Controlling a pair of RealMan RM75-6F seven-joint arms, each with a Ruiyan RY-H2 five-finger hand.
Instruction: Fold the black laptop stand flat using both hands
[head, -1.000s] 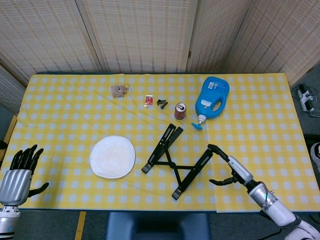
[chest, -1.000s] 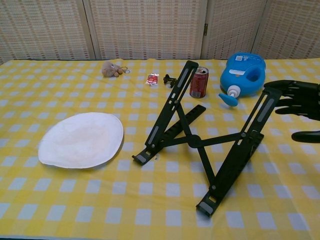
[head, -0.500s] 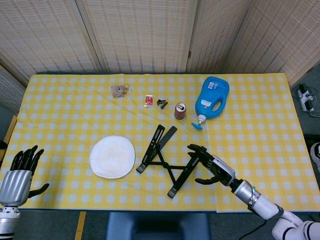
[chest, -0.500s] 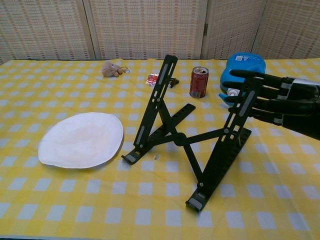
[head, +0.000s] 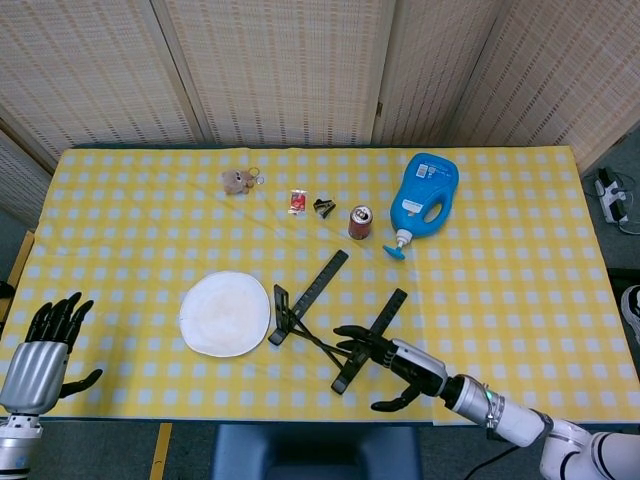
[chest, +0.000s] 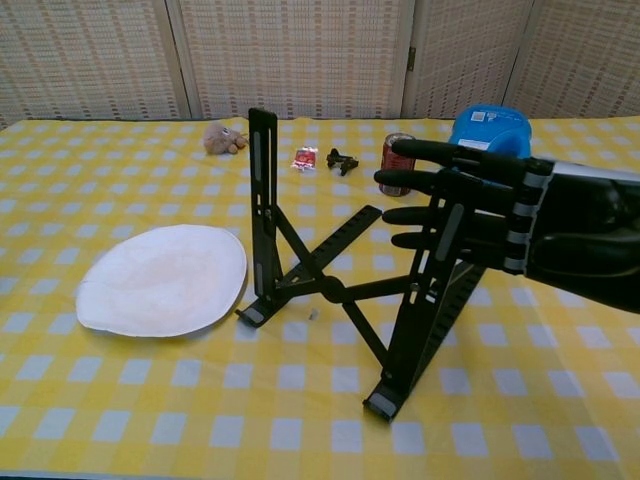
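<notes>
I am pressing my right hand (chest: 470, 215), fingers spread flat and grasping nothing, against the stand's (head: 325, 320) right rail – it is standing half-open beside the plate (head: 225, 313); my left hand (head: 45, 345) is idling open – it should be bracing the other rail

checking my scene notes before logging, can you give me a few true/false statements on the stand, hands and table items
1. The black folding laptop stand lies folded flat. False: its arms stand raised and spread.
2. The right hand is at the stand's right arm. True.
3. The left hand holds the stand. False: it is far off, open, at the table's near-left edge.
4. The white round plate is left of the stand. True.
5. The blue plastic jug lies beside the red soda can. True.
</notes>
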